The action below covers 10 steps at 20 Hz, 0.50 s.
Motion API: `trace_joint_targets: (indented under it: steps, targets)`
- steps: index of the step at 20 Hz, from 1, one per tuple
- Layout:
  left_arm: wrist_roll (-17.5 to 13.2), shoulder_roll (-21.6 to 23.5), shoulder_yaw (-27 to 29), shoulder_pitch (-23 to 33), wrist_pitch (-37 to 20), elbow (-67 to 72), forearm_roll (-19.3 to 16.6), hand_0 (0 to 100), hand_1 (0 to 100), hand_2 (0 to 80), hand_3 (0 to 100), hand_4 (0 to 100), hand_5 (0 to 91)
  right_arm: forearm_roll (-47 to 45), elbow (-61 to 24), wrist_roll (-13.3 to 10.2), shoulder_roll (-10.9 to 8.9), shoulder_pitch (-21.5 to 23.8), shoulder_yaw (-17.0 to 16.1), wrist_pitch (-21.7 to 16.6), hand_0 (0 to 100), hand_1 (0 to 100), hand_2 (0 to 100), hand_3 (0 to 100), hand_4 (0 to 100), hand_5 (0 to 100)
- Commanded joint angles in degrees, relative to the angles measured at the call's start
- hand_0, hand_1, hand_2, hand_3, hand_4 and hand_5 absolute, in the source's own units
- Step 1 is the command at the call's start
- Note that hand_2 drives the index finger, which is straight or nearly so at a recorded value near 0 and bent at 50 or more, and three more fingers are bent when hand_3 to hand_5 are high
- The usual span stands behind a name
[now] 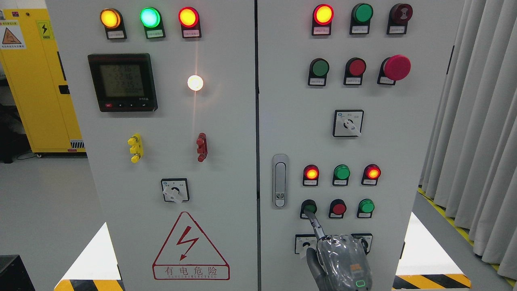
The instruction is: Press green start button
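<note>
Reaching up from the 6 o'clock edge, the right hand (pixel 341 258) extended 1 finger (pixel 316 224) toward 11 o'clock, its tip apparently touching the green start button (pixel 309 207) on the grey cabinet (pixel 242 182); the other fingers looked curled, gripping nothing.

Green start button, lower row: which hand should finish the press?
Right hand: it rises from the bottom edge right of middle, with its index fingertip at the green button. The left hand isn't in view.
</note>
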Motion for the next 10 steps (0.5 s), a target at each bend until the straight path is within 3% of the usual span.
trace_joint_targets:
  steps: [1, 6, 10]
  targets:
    - [0.00, 0.00, 0.01, 0.00, 0.01, 0.00, 0.00, 12, 56, 0.0, 0, 0, 0.0, -0.57, -0.93, -0.02, 0.11, 0.19, -3.52, 0.06, 71, 100, 0, 99, 100, 100]
    - [0.00, 0.00, 0.01, 0.00, 0.01, 0.00, 0.00, 12, 56, 0.0, 0, 0, 0.0, -2.68, -3.39, -0.02, 0.11, 1.68, -4.14, -0.03, 70, 100, 0, 99, 100, 100]
    - [0.00, 0.00, 0.01, -0.08, 0.01, 0.00, 0.00, 12, 56, 0.0, 0, 0, 0.0, -3.56, -6.20, -0.02, 0.11, 2.74, -2.74, -0.64, 72, 100, 0, 99, 100, 100]
